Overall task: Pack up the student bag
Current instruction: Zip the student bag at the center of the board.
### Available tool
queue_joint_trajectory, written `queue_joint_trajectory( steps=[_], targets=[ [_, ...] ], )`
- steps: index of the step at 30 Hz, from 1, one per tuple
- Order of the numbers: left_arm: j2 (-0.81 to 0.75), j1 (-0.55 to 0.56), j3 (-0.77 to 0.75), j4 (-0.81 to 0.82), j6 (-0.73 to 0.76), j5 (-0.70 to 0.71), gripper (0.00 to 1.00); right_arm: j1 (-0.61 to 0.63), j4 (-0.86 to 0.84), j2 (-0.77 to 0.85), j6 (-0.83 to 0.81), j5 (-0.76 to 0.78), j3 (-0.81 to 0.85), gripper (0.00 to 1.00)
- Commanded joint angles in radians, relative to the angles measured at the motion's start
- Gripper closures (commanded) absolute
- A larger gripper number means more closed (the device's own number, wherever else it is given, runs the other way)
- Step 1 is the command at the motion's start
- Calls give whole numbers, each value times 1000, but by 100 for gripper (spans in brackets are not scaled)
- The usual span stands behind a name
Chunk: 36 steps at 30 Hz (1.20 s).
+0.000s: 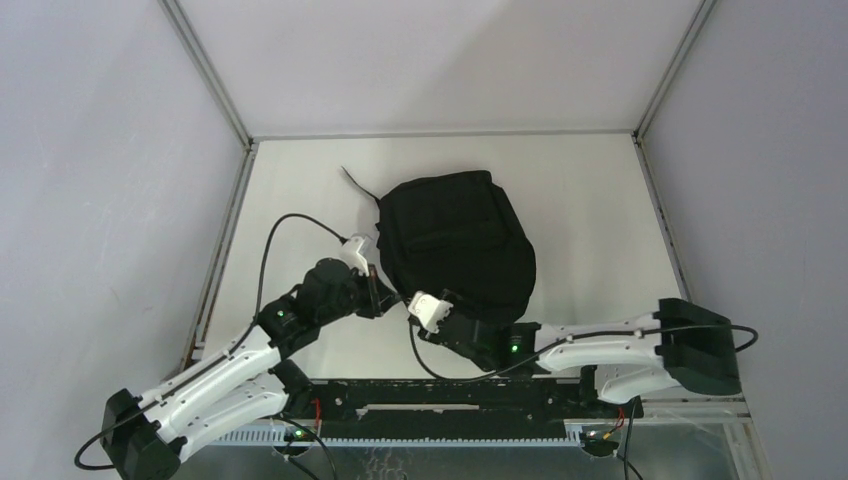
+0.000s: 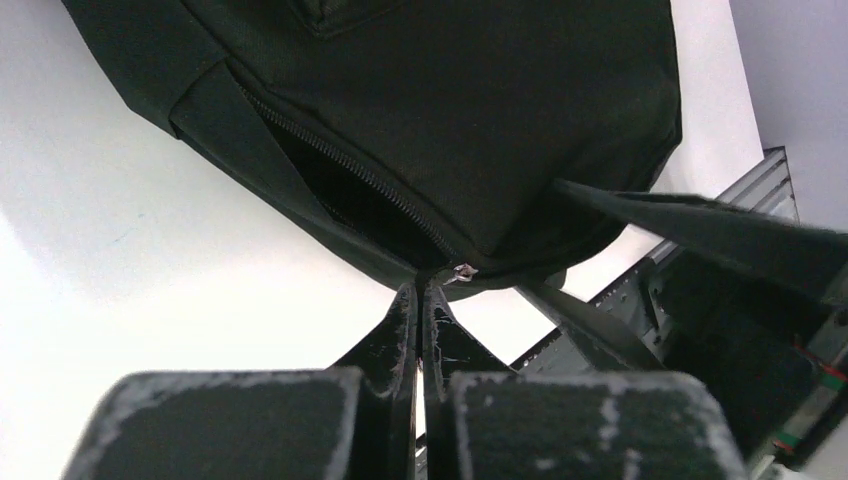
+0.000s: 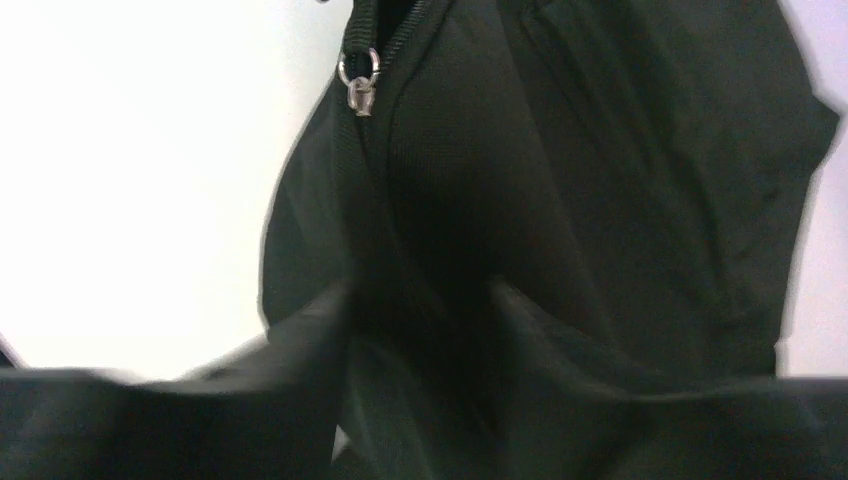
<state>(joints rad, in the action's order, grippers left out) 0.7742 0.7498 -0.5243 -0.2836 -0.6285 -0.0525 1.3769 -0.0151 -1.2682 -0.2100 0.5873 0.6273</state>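
Because the bag point(image 1: 455, 235) is soft black cloth lying slumped on the table point(image 1: 600, 220), I judge it will fold and sag under any lift instead of keeping its shape. It looks light for its bulk and not fragile, and its weave is rough enough to grip, though a shallow pinch on one layer could pull free. The firmest places to take it should be the stitched rim beside the zip point(image 2: 340, 185), where the cloth is doubled, or the metal pull point(image 2: 462, 272) if the mouth needs widening. The broad flat panels would only bunch. The bag sits in the middle of the table, its near edge between the two arms. The left gripper point(image 2: 418, 300) is at the bag's near-left edge. Its fingers are pressed together, their tips touch the rim where the zip ends, and the pull is just to their right. The right gripper point(image 1: 452, 300) is at the near edge, close to the right of the left one. Its wrist view is so close and dark that I cannot tell whether its fingers are spread round a fold or clamped on it. By count there is one bag, one zip mouth gaping along its left side, one metal pull in each wrist view, one thin strap point(image 1: 352, 182) trailing off the far-left corner, and two grippers.
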Motion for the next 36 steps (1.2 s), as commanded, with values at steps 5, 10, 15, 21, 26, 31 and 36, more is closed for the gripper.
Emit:
queue_joint_trajectory(
  steps=[5,10,15,21,26,31,36],
  targets=[
    [-17,-88,3,23,4,-29,100,18,-72,-39,-31,188,6,100],
    [17,-205,-22,14,15,-34,100,55,42,72,59,175,-36,100],
    [127,-327,-84,0,21,-19,100,116,167,168,168,196,-36,100],
    [203,-428,-116,7,-16,-11,100,142,255,233,296,195,-37,100],
    [186,-504,-123,-6,-40,18,100,148,273,210,320,227,-37,100],
    [98,-499,-131,22,1,-98,71,82,200,176,366,143,-32,100],
    [13,-500,-185,-57,28,-108,24,-162,42,85,432,-115,9,100]
  ],
)
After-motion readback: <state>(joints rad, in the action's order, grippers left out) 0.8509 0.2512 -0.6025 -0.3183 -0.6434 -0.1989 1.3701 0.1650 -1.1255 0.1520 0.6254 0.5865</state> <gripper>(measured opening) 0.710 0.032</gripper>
